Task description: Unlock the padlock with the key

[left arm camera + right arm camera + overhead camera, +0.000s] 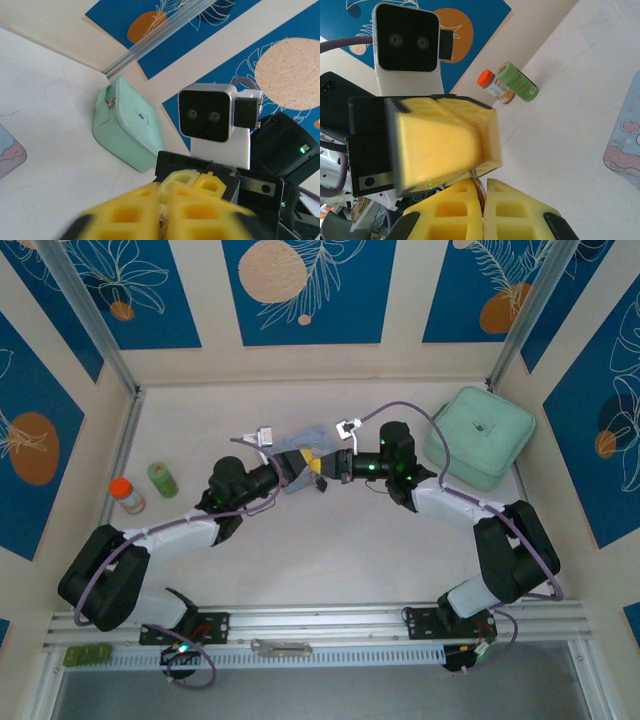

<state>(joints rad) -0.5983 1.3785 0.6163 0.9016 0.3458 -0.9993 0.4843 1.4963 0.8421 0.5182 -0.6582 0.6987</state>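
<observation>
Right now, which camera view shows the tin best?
Top external: the tin shows most of its outline there, though it is partly covered. The left wrist view catches one corner at its left edge. The right wrist view catches a printed corner at its right edge.

Bright, even light from overhead casts only soft, faint shadows. Close to the lens the left gripper and right gripper are blurred, while surfaces beyond them look sharp.

Matt yellow plastic jaws; smooth table
</observation>
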